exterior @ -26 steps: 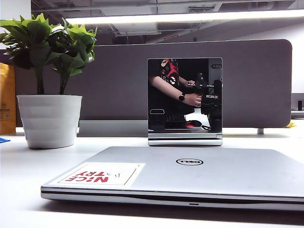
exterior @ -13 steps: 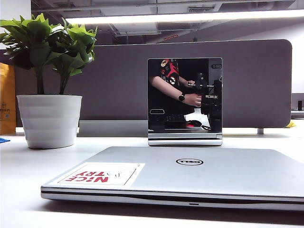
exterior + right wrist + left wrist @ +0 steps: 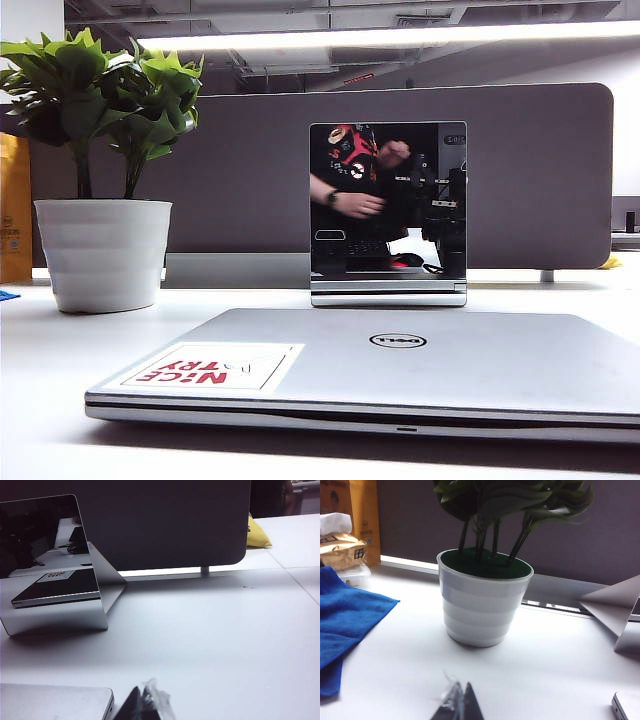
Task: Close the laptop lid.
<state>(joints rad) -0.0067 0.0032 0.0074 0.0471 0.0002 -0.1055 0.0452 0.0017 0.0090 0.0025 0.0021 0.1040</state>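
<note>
The laptop (image 3: 380,370) lies flat on the white table (image 3: 225,630), its laptop lid (image 3: 400,355) fully down. The left gripper (image 3: 457,705) hovers near the white plant pot (image 3: 482,605), the right gripper (image 3: 145,702) just beside the laptop's corner; both are closed

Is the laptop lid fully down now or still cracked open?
Shut. The laptop lid lies flat on the laptop, logo and sticker up, only a thin seam along the front edge. Neither gripper touches it.

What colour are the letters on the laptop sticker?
Red, on the white sticker; exterior view shows it best.
</note>
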